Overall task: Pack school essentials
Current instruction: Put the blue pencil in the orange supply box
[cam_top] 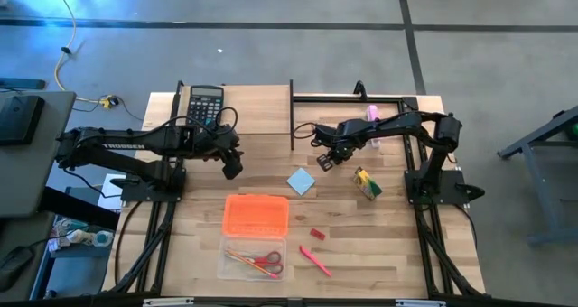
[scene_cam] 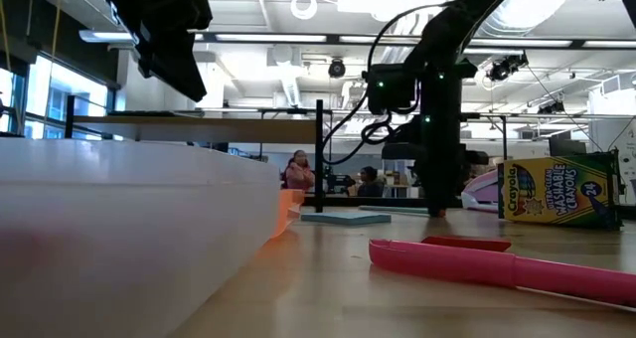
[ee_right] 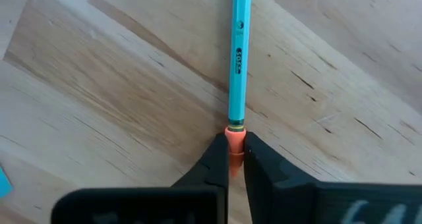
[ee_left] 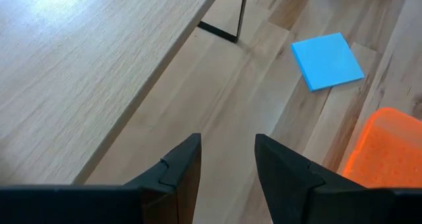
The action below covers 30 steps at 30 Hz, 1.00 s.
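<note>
While right claw (ee_right: 236, 159) pinches pencil (ee_right: 239, 59) by its eraser end, low on the worktop (cam_top: 397, 244) upper centre-right, likely to lift it for packing | left claw (ee_left: 227, 168) hovers part-open, empty, upper left of orange bin (cam_top: 256, 214) | notepad (cam_top: 302, 181) centre, scissors (cam_top: 263, 262) already in clear tray (cam_top: 228, 264), bottom.

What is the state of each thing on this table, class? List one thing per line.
Right gripper: shut on the teal pencil's eraser end.
Teal pencil: lying on the wood, gripped.
Left gripper: open, empty, above the table.
Blue notepad: flat, loose.
Crayon box: lying on its side, closed.
Orange bin: empty.
Clear tray: holds the red-handled scissors.
Red pen: loose on the table.
Red eraser: loose.
</note>
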{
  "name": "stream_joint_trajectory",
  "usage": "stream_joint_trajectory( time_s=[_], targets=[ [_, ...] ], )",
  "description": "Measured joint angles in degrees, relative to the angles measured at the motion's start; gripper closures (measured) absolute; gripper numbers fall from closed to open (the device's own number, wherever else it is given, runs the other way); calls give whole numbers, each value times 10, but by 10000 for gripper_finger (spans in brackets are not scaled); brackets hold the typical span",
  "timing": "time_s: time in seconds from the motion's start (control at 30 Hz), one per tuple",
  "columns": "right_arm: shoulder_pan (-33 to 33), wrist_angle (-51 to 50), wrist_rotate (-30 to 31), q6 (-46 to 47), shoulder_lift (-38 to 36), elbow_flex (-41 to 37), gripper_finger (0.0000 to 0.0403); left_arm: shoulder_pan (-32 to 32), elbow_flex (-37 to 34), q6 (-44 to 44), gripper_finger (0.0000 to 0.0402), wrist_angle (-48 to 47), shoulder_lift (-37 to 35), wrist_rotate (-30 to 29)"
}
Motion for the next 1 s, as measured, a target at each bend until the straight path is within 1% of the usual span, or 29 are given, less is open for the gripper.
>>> stream_joint_trajectory(
  time_s=[0.1,0.23,0.33,0.43,0.57,0.77,1.0],
  targets=[
    [0,-3,-1,-3,-6,-2,394,0,0,0,271,0,0,0],
    [-1,-37,6,2,-22,-6,392,0,0,0,271,0,0,0],
    [-1,-55,23,12,-43,-5,393,0,0,0,271,0,0,0],
    [-1,-70,25,12,-66,-5,394,0,0,0,271,0,0,11],
    [0,-68,25,15,-114,-5,394,0,0,0,271,0,0,44],
    [20,-64,41,37,-210,-4,395,-1,0,-31,271,-1,0,77],
    [78,-36,100,52,-318,-3,395,-18,0,-79,271,-30,0,135]
  ],
)
